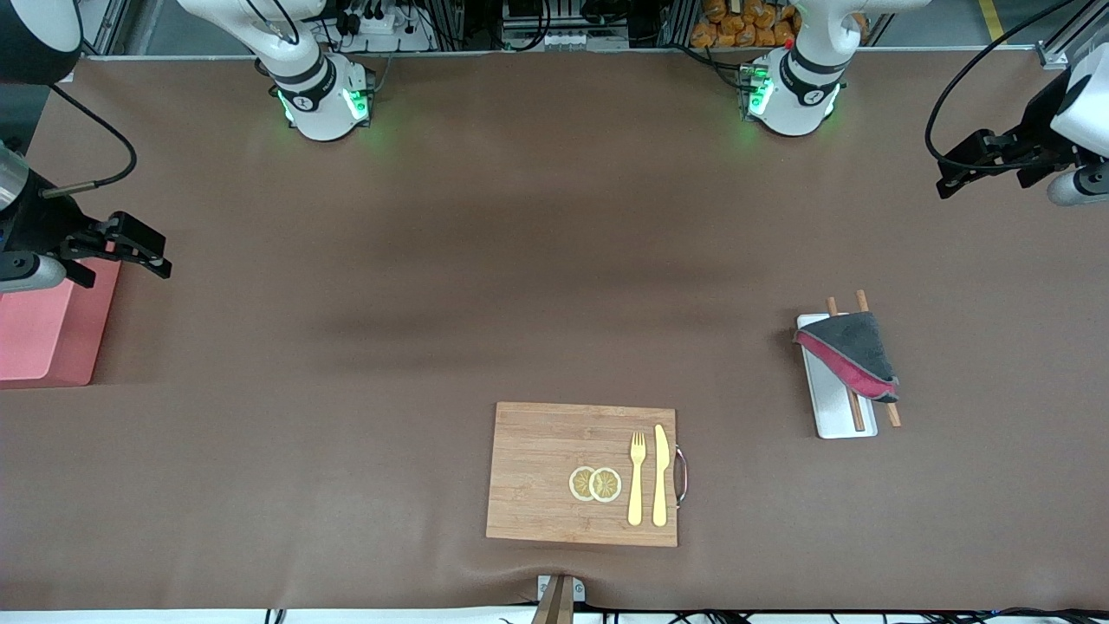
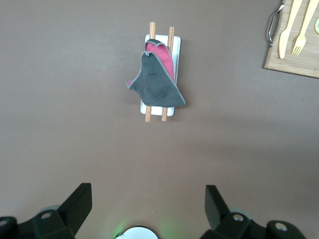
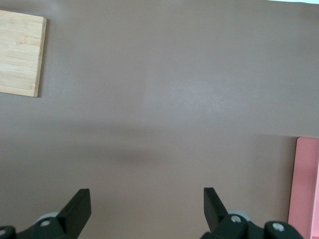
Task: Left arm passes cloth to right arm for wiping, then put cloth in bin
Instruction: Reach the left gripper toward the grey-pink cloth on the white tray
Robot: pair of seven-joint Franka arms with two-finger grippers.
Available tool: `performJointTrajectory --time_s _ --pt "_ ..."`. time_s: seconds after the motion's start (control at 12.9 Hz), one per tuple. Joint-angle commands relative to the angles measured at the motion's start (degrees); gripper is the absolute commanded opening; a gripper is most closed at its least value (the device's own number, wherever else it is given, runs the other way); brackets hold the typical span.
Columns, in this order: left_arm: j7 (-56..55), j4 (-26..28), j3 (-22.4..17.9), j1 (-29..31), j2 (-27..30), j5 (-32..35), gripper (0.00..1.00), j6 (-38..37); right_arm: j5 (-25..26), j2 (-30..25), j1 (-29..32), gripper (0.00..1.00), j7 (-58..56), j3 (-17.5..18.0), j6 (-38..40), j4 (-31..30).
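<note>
The cloth (image 1: 853, 351), dark grey with a crimson edge, lies folded in a triangle on a flat white tray (image 1: 832, 416) toward the left arm's end of the table. In the left wrist view the cloth (image 2: 157, 82) lies well ahead of my left gripper (image 2: 148, 194), which is open and empty. My left gripper (image 1: 957, 169) hangs in the air at that end of the table. The salmon-pink bin (image 1: 43, 329) stands at the right arm's end. My right gripper (image 1: 160, 256) hovers open and empty beside the bin (image 3: 304, 189).
Two wooden chopsticks (image 1: 856, 407) lie on the tray under the cloth. A wooden board (image 1: 537, 472) near the front edge carries two lemon slices (image 1: 595, 484), a yellow fork (image 1: 637, 477) and a knife (image 1: 660, 477). Brown table cover spreads between the arms.
</note>
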State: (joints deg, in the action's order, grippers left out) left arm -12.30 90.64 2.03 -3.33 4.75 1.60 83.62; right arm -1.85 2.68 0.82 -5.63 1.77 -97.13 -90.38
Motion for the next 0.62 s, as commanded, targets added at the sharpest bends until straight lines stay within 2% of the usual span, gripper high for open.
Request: performJointTrajectory --time_s 0.0,0.54 --pt "-0.1 -1.08 -0.8 -0.89 -0.09 -0.54 1.0 -1.18 0.88 -0.83 0.41 1.0 0.7 0.25 0.28 -0.68" --pt "0.17 -1.17 -0.71 -0.36 -3.95 -0.45 1.0 -0.74 0.97 -0.57 0.76 1.0 0.53 0.16 -0.07 -0.68"
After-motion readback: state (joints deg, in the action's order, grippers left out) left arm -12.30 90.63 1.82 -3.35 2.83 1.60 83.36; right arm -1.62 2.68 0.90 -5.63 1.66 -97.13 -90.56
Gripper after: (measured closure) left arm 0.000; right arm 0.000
